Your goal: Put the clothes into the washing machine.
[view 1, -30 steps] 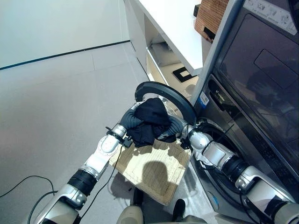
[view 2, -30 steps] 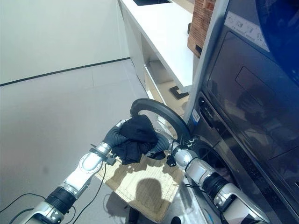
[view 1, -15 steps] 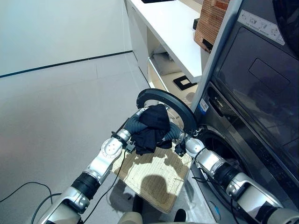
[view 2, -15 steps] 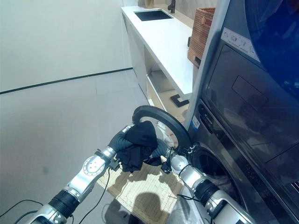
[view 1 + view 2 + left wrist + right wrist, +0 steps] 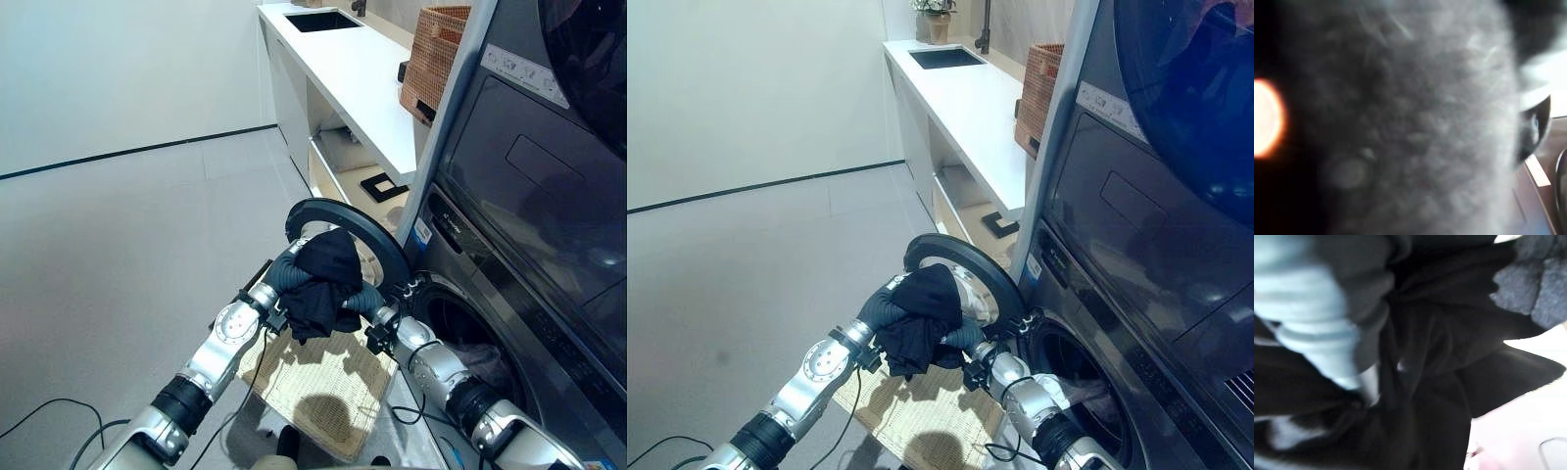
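Observation:
A bundle of black clothes (image 5: pixel 323 279) hangs in the air between my two hands, just in front of the washing machine's open round door (image 5: pixel 345 223). My left hand (image 5: pixel 282 274) is at the bundle's left side and my right hand (image 5: pixel 361 297) at its right, both partly buried in the cloth. The drum opening (image 5: pixel 458 328) lies to the right of the bundle, with some clothes (image 5: pixel 487 357) inside. Black cloth (image 5: pixel 1440 382) lies against the right hand's ribbed cover (image 5: pixel 1327 298). Grey fuzzy cloth (image 5: pixel 1400 122) covers the left wrist view.
A flat woven surface stands raised off the floor below the hands. The dark machine front (image 5: pixel 529 225) rises on the right. A white counter (image 5: pixel 358 69) with a sink (image 5: pixel 945 57) and a wicker basket (image 5: pixel 438 57) stands behind. Grey floor (image 5: pixel 118 245) spreads to the left.
The whole picture has shifted, so the camera moved. The bundle stays held between both hands by the door, now higher above the woven surface.

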